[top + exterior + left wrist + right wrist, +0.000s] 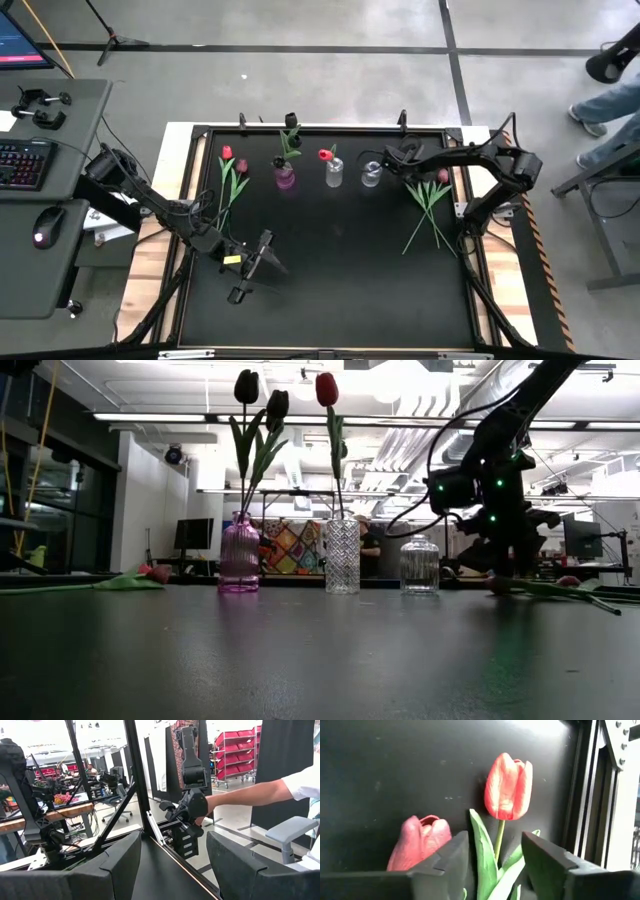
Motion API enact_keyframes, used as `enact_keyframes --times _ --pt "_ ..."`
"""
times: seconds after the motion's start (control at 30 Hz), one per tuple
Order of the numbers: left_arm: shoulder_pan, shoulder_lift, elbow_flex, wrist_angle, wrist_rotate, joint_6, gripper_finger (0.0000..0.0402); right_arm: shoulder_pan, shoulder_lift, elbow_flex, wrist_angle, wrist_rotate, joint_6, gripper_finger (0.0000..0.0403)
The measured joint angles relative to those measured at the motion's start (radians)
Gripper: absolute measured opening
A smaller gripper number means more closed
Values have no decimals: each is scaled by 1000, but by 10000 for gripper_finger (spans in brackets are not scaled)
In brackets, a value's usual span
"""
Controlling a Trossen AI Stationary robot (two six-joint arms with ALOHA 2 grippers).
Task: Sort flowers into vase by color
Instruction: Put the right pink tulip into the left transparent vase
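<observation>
Pickup of the next flower is the step in hand, judged from the layout. Right tool (412, 172) hangs low over the right-hand flowers (428, 205) lying flat on the black tabletop (340, 270); in its wrist view the fingers (447, 857) stand apart, straddling one red tulip (508, 786), with a second tulip (420, 842) just beside one finger. Nothing is gripped yet. The next move would call for lowering onto the thin stem and closing without catching the neighbouring bloom or leaves.

Left tool (262, 252) waits over the tabletop's near left part, fingers apart and empty.

Purple vase (239, 556) holds two dark tulips, the cut-glass vase (342, 557) one red, the clear jar (419, 565) none. More flowers (232, 180) lie at far left.

Beyond the tabletop: desks, monitors, red shelving, and a person's arm.
</observation>
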Motion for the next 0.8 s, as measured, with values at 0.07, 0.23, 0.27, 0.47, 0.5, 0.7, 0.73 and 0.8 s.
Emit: enact_keyframes --times 0.07,0.23,0.27,0.47,0.5,0.7,0.73,0.8 --pt "0 0 0 0 0 0 213 -13 0 0 -5 -4 3 191" --pt "0 0 0 0 0 -25 213 -55 0 0 -23 -74 10 199" --pt "0 0 0 -1 0 -26 213 -62 0 0 -24 -84 2 198" --pt "0 0 0 -2 0 -26 213 -73 -1 0 -19 -115 -4 182" --pt "0 0 0 -2 0 -26 213 -73 -1 0 -19 -115 -4 178" --pt "-1 0 0 -2 0 -26 213 -73 -1 -1 -15 -134 2 136" --pt "-1 0 0 -2 0 -26 213 -73 -1 -6 -9 -138 7 127" --pt "-1 0 0 -2 0 -26 213 -72 -4 -27 14 -140 19 111"
